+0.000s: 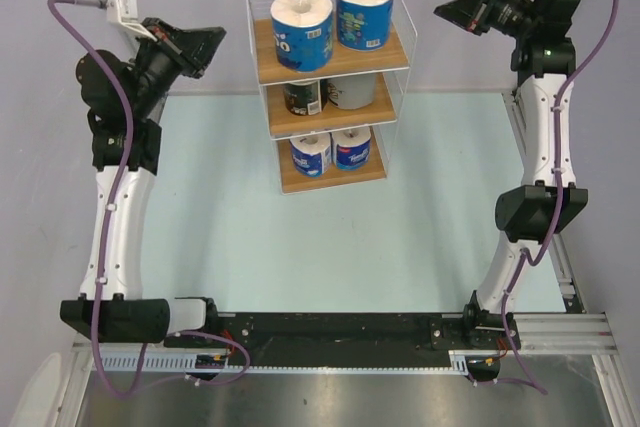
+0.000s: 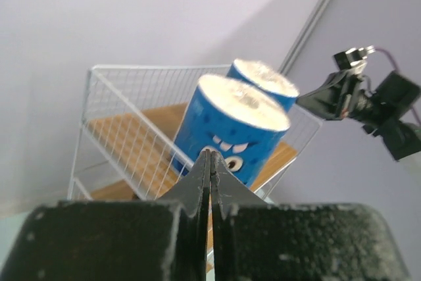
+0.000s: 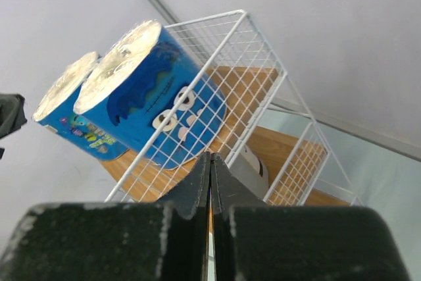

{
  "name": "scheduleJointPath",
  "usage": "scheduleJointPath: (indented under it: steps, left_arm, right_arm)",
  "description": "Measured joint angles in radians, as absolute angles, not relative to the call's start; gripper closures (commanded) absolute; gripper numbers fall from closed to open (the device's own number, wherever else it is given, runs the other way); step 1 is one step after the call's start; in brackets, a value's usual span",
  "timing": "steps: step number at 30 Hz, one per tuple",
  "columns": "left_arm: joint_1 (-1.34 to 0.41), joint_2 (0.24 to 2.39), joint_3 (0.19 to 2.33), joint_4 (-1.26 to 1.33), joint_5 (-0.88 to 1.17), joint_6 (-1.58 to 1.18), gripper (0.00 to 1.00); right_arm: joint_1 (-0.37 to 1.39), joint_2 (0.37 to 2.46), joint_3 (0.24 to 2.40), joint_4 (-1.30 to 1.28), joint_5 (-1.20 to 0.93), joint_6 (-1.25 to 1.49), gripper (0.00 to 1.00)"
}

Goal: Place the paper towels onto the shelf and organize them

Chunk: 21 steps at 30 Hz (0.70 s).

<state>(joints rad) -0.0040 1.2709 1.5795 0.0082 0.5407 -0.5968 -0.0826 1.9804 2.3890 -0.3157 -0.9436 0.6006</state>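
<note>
Both arms were raised at the far end of the table (image 1: 200,237). The three-tier shelf (image 1: 398,47) stood between them, ahead of each set of jaws and well apart from both. The left gripper (image 1: 218,38) pointed toward the shelf's top tier from the left, its jaws pressed together on nothing. The right gripper (image 1: 441,10) pointed at the same tier from the opposite side, its jaws likewise closed flat against each other and empty. All six paper towels sat on the shelf, two to a board. On the top board a blue-wrapped roll (image 1: 301,29) stood upright just beside a second blue-wrapped roll (image 1: 364,9), the first on the side of the left jaws and the second on the side of the right jaws. On the middle board a dark-wrapped roll (image 1: 302,97) stood next to a grey-wrapped roll (image 1: 351,92), both partly hidden under the board above. On the bottom board two more blue-wrapped rolls (image 1: 311,153) stood side by side with their hollow cores facing up. In the left wrist view the top pair rose just beyond the closed tips, behind the white wire side of the shelf. In the right wrist view the same pair lay up and to the left of the closed tips, behind the wire mesh.
</note>
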Motion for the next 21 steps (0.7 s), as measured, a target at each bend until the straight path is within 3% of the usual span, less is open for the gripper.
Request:
scheduleJointPath:
  steps: [21]
  left_arm:
    - [-0.137,1.362,1.692,0.096,0.748,-0.628,1.00]
  right_arm:
    - [0.013,1.982,2.472,-0.218,-0.809,0.586,1.00]
